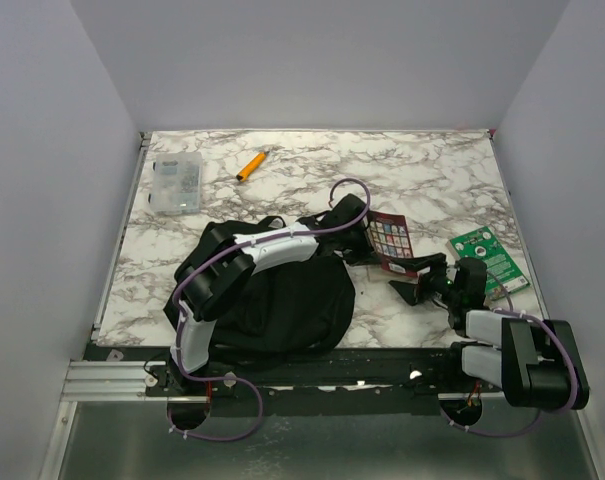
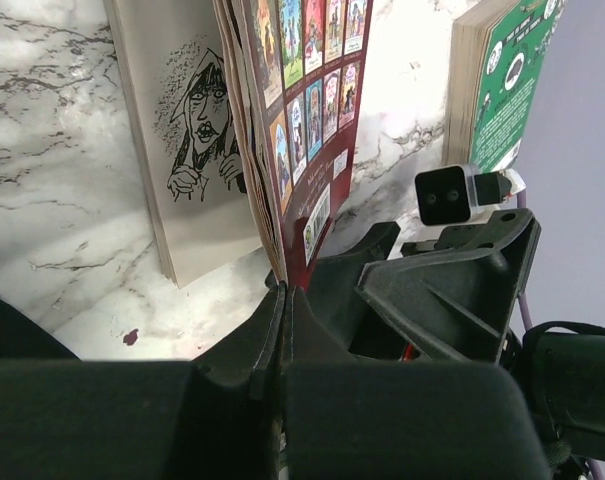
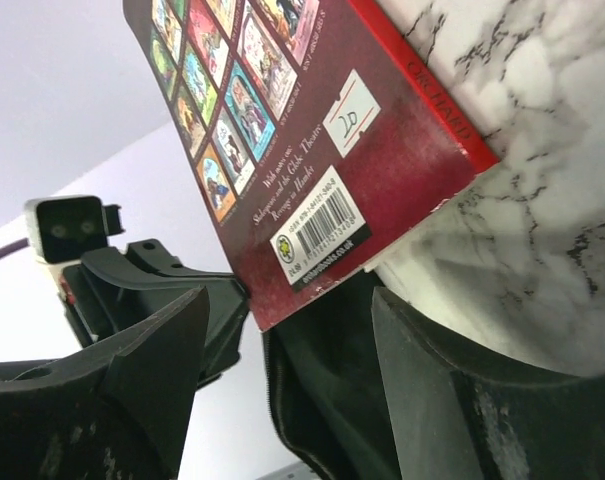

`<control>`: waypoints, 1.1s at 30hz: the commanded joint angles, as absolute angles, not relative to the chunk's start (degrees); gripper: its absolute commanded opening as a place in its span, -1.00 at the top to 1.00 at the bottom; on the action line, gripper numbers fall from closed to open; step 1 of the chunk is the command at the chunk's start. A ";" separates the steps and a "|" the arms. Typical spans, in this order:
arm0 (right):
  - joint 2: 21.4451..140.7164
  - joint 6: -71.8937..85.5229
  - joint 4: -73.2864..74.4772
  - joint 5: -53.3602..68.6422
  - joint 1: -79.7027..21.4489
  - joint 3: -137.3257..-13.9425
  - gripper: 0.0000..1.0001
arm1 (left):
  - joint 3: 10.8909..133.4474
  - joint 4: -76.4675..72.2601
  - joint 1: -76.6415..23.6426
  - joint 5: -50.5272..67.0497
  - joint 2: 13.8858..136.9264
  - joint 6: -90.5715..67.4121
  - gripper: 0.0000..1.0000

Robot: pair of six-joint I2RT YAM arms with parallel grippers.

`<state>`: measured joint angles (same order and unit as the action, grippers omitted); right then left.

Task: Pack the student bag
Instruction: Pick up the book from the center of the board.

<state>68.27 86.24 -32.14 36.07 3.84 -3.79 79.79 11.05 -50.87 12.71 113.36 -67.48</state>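
The student bag, a large black backpack, lies flat at the near middle of the marble table, and my left arm reaches across it. My left gripper is shut on the lower edge of a dark red paperback, held tilted up off the table just right of the bag with its pages fanning apart. My right gripper is open, and its fingers stand on either side of the red paperback's lower corner without touching it.
A green book lies flat to the right of my right gripper. At the back left stand a clear plastic box and an orange marker. White walls close in the table on three sides.
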 commanded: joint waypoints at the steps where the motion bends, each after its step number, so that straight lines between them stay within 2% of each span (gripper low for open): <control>1: 69.16 92.44 -37.64 35.40 3.91 -2.67 -0.33 | 78.62 9.15 -51.73 14.63 110.52 -68.38 1.00; 7: 72.47 96.75 -42.28 34.01 3.92 -1.52 -0.15 | 78.50 8.93 -52.68 14.68 110.21 -68.47 1.00; 11: 75.77 99.31 -47.80 34.22 3.95 -0.62 0.05 | 78.30 8.79 -53.51 14.60 110.21 -68.56 1.00; 17: 77.48 101.13 -50.83 33.25 3.91 1.28 0.06 | 77.90 8.53 -54.29 14.77 110.56 -68.82 1.00; 20: 76.57 100.62 -50.12 32.74 3.93 1.30 0.31 | 77.78 8.36 -54.67 14.94 110.50 -68.83 1.00; 23: 74.26 99.42 -48.30 32.43 3.88 1.32 0.72 | 76.97 8.36 -54.76 14.65 109.71 -68.66 1.00; 26: 69.96 97.36 -42.75 32.11 3.89 0.75 0.85 | 75.70 8.46 -54.67 13.28 107.68 -66.75 1.00; 27: 68.26 96.49 -40.45 31.92 3.95 0.55 0.96 | 75.24 8.44 -54.67 12.94 106.90 -66.10 1.00; 30: 62.03 92.47 -33.02 31.49 3.95 -0.75 0.99 | 74.04 8.44 -54.19 13.81 103.86 -62.44 0.83; 33: 56.30 86.95 -27.19 31.57 3.88 -4.14 1.00 | 72.38 8.27 -53.88 14.68 99.04 -56.51 0.54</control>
<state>61.89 94.32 -36.80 32.64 3.81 -0.80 74.46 8.86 -54.02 12.99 106.72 -64.88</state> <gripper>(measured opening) 0.010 0.131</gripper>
